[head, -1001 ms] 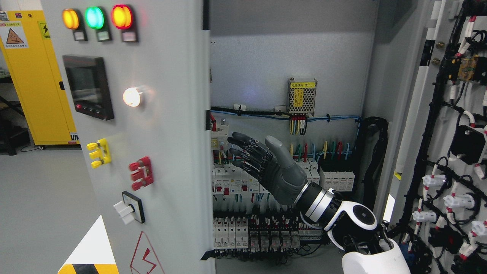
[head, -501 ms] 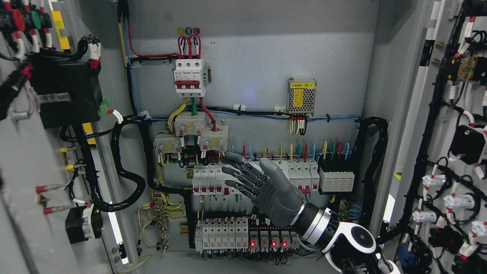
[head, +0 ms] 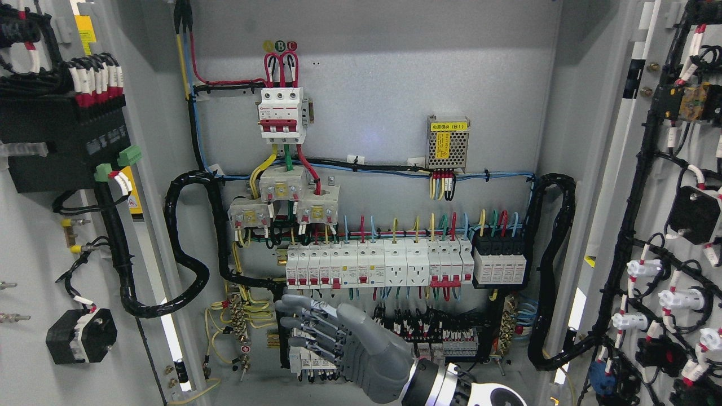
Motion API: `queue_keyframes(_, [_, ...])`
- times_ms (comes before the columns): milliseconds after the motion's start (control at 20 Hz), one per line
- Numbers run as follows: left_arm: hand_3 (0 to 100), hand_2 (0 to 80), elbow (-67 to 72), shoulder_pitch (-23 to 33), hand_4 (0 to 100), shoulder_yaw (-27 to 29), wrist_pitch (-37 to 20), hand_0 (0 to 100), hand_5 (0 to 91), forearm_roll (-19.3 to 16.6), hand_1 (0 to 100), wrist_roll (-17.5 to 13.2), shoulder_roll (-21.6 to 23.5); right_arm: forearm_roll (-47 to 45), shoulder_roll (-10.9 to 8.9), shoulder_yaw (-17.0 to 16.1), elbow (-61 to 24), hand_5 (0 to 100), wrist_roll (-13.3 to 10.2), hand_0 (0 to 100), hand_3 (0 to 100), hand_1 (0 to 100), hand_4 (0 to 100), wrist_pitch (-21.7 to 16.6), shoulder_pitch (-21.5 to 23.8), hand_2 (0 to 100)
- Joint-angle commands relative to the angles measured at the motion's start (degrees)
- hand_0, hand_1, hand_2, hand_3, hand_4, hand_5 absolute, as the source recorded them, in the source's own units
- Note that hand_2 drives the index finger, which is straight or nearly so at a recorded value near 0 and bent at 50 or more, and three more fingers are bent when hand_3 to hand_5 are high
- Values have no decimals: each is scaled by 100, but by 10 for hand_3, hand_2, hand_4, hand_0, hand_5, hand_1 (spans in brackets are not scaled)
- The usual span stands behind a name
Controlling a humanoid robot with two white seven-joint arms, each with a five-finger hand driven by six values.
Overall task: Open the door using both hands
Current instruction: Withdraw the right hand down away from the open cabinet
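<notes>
Cabinet interior fills the middle of the frame: flat grey painted steel back panel, matte, rigid.

Left door swung wide at the left edge of the frame, its inner face to the camera. Right door likewise wide open at the right edge. Both are grey sheet-metal leaves, stiff, probably fairly heavy, loaded with parts and harness on the inner side. Judged: they swing on hinges and won't flex. Smooth painted faces give poor grip, so the free vertical edge is the place to take hold, well clear of the wiring. Opening looks essentially done.

Black corrugated conduit loops from cabinet to left door. It is ribbed and bendable, and may tug at full swing.

Breaker row, centre: white moulded plastic blocks, hard, with red toggles. Fragile to knocks. Coloured wires arch above.

Three-pole breaker, upper centre-left, red and white.

Perforated metal power supply, upper centre-right, yellow label.

Right hand, bottom centre, arm entering from lower right: grey jointed fingers extended and slightly spread, holding nothing, in front of the lower terminal blocks. Contact with them cannot be told.

Left hand not visible.
</notes>
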Motion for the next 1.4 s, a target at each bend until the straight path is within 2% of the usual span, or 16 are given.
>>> queue_keyframes(0, [0,0,-114,0,0,2,0,322,0,1,114,1,44,19,-35,1040,-409,0,-27,214,0,65,0,7,201,0])
queue_keyframes(200, [0,0,-114,0,0,2,0,322,0,1,114,1,44,37,70,1084,-443,0,-18,214,0,65,0,-2,219,0])
queue_keyframes(400, [0,0,-114,0,0,2,-9,322,0,1,114,-7,44,37,114,1295,-444,0,-18,214,0,65,0,-2,210,0])
queue_keyframes(651, [0,0,-114,0,0,2,-9,322,0,1,114,-7,44,54,378,1488,-418,0,-18,214,0,65,0,7,184,0])
queue_keyframes(851, [0,0,-114,0,0,2,-9,322,0,1,114,-7,44,265,571,1497,-321,0,-9,214,0,65,0,15,158,0])
queue_keyframes(1001, [0,0,-114,0,0,2,-9,323,0,1,114,-7,44,335,694,1708,-260,0,-18,214,0,64,0,15,149,0])
queue_keyframes(1151, [0,0,-114,0,0,-7,-9,323,0,1,113,-7,44,686,843,1752,-145,0,-18,214,0,64,0,15,149,0])
queue_keyframes(1251, [0,0,-114,0,0,-7,-9,323,0,1,113,-7,44,757,844,1953,-127,0,-27,214,0,63,0,15,149,0])
queue_keyframes(1352, [0,0,-114,0,0,-7,-9,323,0,1,113,-7,44,757,844,1998,-101,0,-36,214,0,64,0,15,149,0])
